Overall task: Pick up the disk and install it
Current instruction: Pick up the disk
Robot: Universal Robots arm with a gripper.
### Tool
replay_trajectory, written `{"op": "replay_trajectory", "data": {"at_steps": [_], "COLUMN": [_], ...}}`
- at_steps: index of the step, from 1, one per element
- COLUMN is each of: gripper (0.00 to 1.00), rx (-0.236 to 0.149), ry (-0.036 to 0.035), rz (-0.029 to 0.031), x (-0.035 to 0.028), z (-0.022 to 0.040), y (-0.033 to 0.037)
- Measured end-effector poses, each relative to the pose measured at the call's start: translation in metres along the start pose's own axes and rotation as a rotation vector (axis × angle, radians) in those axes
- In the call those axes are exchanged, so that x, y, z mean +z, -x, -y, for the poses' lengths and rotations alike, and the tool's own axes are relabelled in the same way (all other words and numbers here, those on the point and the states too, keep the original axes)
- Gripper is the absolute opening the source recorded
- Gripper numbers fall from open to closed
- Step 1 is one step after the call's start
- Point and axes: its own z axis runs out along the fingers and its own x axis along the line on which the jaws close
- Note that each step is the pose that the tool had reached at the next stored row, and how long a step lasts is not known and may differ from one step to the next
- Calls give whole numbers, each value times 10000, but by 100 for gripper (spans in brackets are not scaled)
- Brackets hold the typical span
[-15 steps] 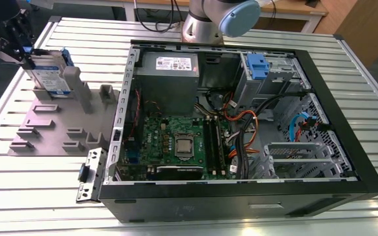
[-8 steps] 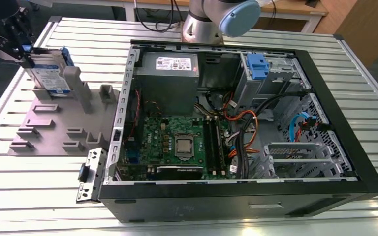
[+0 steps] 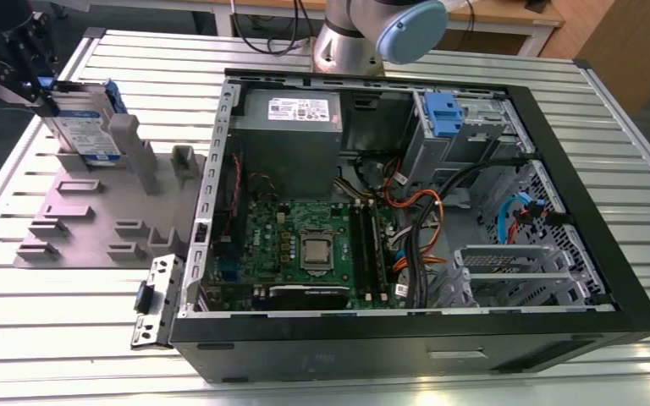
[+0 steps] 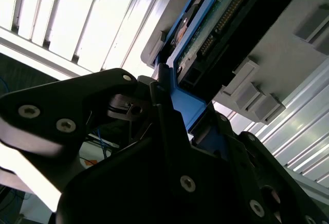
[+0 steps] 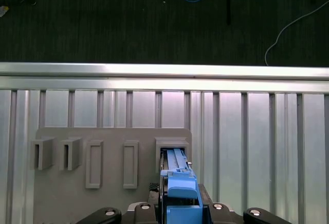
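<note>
The disk (image 3: 82, 127), a silver drive with a white-and-blue label in a blue bracket, stands on edge at the exterior view's left. Its lower end is in a slot of the grey holder (image 3: 111, 211). My gripper (image 3: 45, 89) is on the disk's upper end, shut on the blue bracket. The first wrist view looks down the bracket's blue edge (image 5: 180, 188) into the holder's slot (image 5: 172, 144). In the second wrist view the drive's green circuit side (image 4: 216, 23) shows beyond my black fingers (image 4: 159, 100), which clamp the bracket (image 4: 187, 108).
An open computer case (image 3: 596, 279) lies to the exterior view's right of the holder. It contains a motherboard (image 3: 302, 245), a grey power supply (image 3: 291, 110), cables and a drive bay with a blue clip (image 3: 443, 114). Everything rests on a ribbed aluminium table (image 3: 31, 338). The arm's base (image 3: 354, 34) stands behind the case.
</note>
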Motion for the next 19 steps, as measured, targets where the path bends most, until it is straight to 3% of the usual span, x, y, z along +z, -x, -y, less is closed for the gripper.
{"op": "replay_trajectory", "data": {"at_steps": [19], "gripper": [36], "rx": [0], "ry": [1], "rz": [-1], "x": [-55], "z": [-1], "y": [2]}}
